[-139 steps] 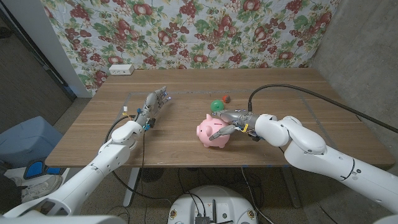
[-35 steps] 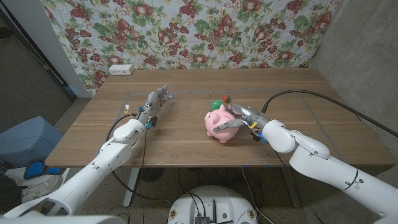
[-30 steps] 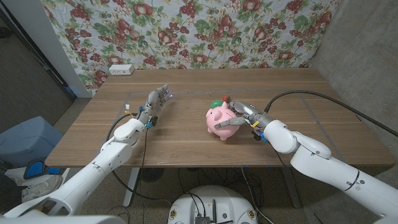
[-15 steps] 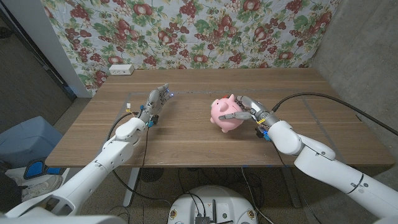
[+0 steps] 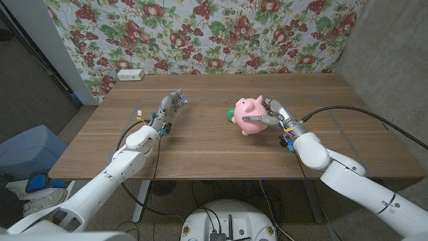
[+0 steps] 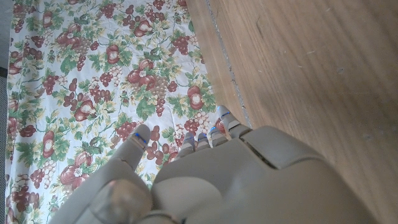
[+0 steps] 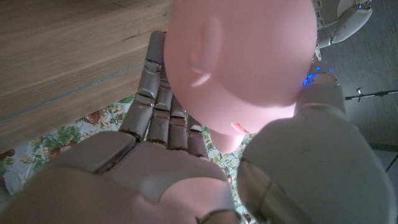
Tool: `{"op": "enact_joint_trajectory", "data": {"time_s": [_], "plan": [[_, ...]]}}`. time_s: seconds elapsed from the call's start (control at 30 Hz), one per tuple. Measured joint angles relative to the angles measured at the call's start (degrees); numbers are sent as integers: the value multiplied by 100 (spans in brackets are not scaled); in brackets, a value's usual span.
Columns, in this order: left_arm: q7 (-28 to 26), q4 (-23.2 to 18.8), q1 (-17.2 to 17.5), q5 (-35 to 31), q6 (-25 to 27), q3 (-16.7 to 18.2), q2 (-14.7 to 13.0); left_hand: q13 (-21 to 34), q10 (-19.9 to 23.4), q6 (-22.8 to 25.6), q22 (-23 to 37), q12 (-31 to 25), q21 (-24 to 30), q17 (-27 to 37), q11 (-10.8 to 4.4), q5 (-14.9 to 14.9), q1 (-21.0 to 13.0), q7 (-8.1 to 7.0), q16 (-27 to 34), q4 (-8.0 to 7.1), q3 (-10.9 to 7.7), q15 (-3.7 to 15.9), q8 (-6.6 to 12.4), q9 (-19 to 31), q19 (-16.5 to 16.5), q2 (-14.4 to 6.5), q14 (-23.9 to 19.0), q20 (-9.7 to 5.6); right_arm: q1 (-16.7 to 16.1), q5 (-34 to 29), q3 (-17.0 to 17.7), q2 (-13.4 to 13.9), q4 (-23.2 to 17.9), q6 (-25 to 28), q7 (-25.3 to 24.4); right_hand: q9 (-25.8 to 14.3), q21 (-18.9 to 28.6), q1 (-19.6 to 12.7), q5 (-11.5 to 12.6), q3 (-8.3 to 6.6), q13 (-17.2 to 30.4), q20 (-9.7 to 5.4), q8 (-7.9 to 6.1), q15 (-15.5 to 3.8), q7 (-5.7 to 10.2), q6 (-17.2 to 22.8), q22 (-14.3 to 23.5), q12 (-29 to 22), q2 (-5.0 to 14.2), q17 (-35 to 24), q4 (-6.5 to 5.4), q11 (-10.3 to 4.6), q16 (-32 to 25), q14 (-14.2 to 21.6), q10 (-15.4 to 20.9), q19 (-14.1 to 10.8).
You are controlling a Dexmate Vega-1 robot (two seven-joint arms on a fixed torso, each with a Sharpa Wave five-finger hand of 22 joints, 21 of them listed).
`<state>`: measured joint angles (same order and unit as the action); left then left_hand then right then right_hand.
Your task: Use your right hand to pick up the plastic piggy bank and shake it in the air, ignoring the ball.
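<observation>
Left hand: the left hand point(image 5: 170, 107) sits over the left half of the bench point(image 5: 200, 150), near its far side, fingers point(image 6: 140, 138) straight, a little apart and released, holding nothing. The left wrist view shows their tips against the flowered cloth point(image 5: 200, 33) that hangs behind the bench.

Box: a small white box point(image 5: 130, 74) stands at the far left corner of the bench, close to the cloth.

Ball: a green ball point(image 5: 231, 113) peeks out just to the left of the pig, mostly hidden behind it. Whether it touches the pig cannot be told.

Pig: the pink pig point(image 5: 250, 114) is around the middle of the bench, toward the far side, held in the right hand. It is tilted, and it appears raised off the wood. In the right wrist view its smooth pink body, with one ear, sits between the fingers and thumb.

Right hand: the right hand point(image 5: 274, 114) reaches in from the right and grasps the pig from that side, fingers point(image 7: 163, 112) wrapped behind the body and the thumb across the front. A black cable point(image 5: 348, 110) loops from the wrist across the right half of the bench.
</observation>
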<state>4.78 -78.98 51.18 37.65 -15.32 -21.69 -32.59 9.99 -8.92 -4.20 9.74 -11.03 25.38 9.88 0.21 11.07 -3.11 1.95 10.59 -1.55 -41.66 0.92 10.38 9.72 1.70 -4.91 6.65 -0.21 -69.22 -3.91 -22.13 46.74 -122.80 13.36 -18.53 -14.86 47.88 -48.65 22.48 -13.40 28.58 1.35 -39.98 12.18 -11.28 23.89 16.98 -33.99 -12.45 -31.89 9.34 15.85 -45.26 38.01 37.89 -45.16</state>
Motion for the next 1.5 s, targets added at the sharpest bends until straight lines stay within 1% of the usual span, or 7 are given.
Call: {"op": "enact_joint_trajectory", "data": {"time_s": [0.2,0.37,0.43,0.5,0.77,1.3,1.5], "plan": [[1,34,-31,-12,-17,-14,36,0,0,0,0,0,0,0,0,0,0,0,0,0,0,0,0,0,0,0,0,0,-153,207,177,-87,90,-242,-236,0,49,0,1,0,0,-3,-11,0,0,0,-30,0,0,-36,0,0,-1,0,0,3],[2,66,-54,-17,-24,-25,59,0,0,0,0,0,0,0,0,0,0,0,0,0,0,0,0,0,0,0,0,0,-202,331,256,-156,172,-386,-343,0,93,0,1,0,0,-3,-12,0,0,0,-62,0,0,-39,0,0,-1,0,0,3],[2,77,-61,-17,-24,-28,70,0,0,0,0,0,-30,0,0,0,0,0,0,0,0,0,0,0,0,0,0,0,-202,375,256,-156,172,-457,-380,0,93,0,1,0,0,-3,-13,0,0,0,-71,0,0,-40,0,0,-1,0,0,3],[5,98,-73,-19,-31,-32,82,0,0,0,0,0,-46,0,0,0,0,0,0,0,0,0,0,0,-3,0,0,-4,-212,433,311,-222,268,-540,-422,0,130,0,2,0,0,-3,-18,0,0,0,-82,0,0,-77,0,0,-1,0,1,3],[10,142,-94,-21,-53,-38,113,0,0,0,0,0,-46,0,0,0,0,0,0,0,0,0,0,0,-20,0,0,-21,-184,561,375,-335,411,-729,-516,0,178,0,3,0,0,-3,-21,0,0,0,-112,0,0,-85,0,0,-1,0,1,3],[6,223,-133,-21,-83,-50,166,0,0,0,-1,0,-88,0,0,0,0,0,0,0,0,0,0,0,-41,0,0,0,-132,763,460,-450,577,-1053,-623,0,267,0,5,0,0,-3,-23,0,0,0,-158,-1,0,-119,0,1,-1,0,2,3],[16,245,-152,-21,-87,-59,178,0,0,0,-1,0,-89,0,0,0,0,0,0,24,24,0,0,0,-41,0,0,0,-130,853,544,-623,757,-1248,-724,0,351,0,6,0,0,-3,-23,0,0,0,-179,-1,0,-121,0,-18,-1,0,26,3]]}}
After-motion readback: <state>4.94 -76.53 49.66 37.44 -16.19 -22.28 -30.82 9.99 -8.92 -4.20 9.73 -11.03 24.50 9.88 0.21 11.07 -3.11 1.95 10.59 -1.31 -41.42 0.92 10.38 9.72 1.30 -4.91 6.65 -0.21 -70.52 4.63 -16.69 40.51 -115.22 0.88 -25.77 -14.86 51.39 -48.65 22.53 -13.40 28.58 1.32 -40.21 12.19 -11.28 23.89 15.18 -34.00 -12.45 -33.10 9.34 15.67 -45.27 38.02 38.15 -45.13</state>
